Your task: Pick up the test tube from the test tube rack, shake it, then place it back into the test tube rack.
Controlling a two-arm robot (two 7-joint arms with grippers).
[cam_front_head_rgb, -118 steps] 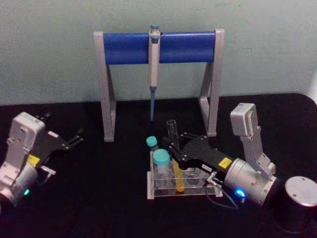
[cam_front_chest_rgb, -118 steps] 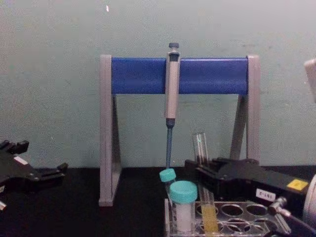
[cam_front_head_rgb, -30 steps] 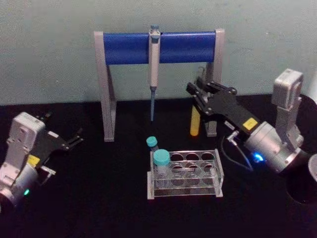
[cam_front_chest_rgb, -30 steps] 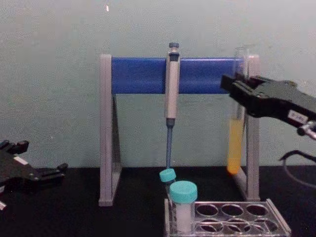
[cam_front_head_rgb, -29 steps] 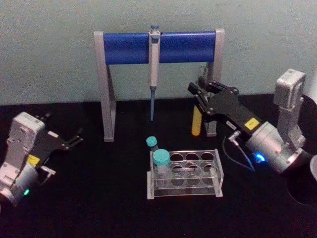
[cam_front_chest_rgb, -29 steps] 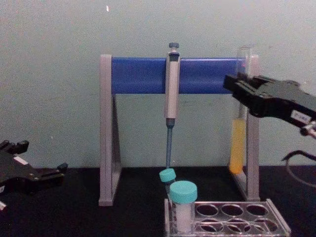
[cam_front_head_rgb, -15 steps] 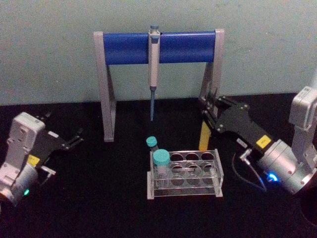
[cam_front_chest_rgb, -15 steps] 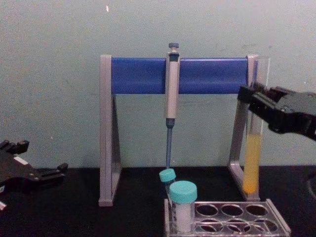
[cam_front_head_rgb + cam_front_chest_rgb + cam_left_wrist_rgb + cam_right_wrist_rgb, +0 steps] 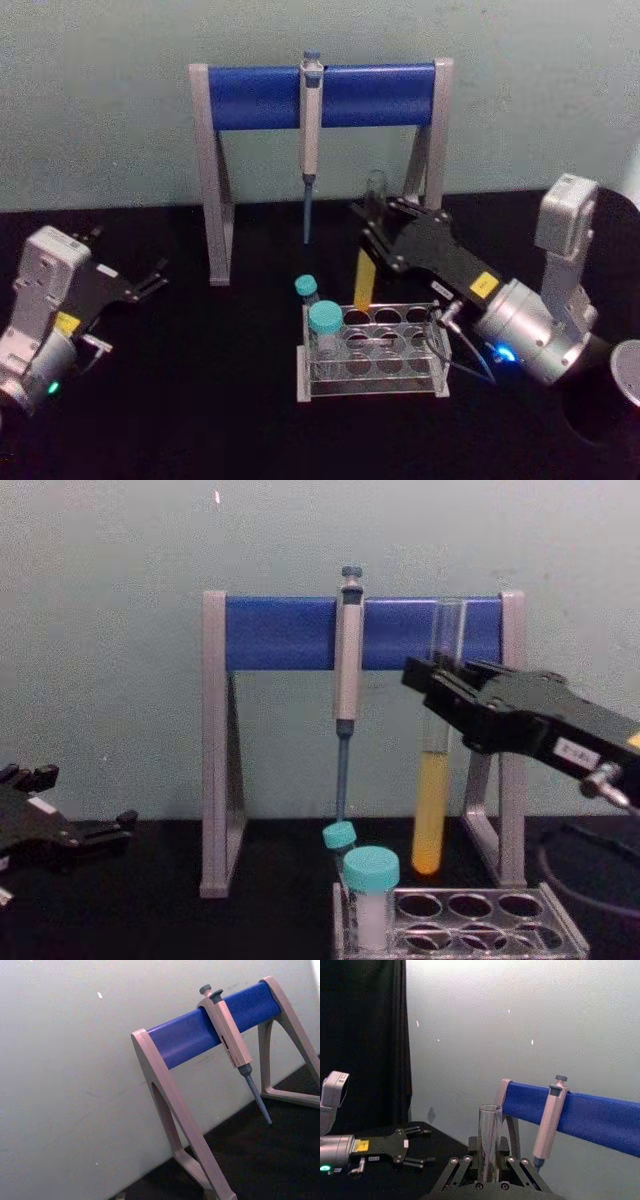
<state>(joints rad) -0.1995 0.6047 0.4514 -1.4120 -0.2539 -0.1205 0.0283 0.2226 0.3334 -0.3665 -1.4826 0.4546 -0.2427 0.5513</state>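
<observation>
Shifted left from beside the stand point(image 9: 215, 740): test tube point(image 9: 432, 810), upright just above rack point(image 9: 565, 940), apparently being shaken side to side; right claw point(image 9: 437, 695) clamped on its upper glass. Left claw point(image 9: 152, 278) parked, spread open, at bench point(image 9: 230, 400) left.

A small laboratory bench.
A grey-blue pipette point(image 9: 311, 120) hangs from a grey stand point(image 9: 212, 170) with a blue crossbar. A clear plastic test tube rack point(image 9: 372, 389) with rows of round holes stands on the black table point(image 9: 200, 400), with two teal-capped tubes point(image 9: 325, 318) at its left end. An open glass test tube point(image 9: 432, 820) holds yellow-orange liquid. Behind them is a plain pale wall point(image 9: 100, 100).
</observation>
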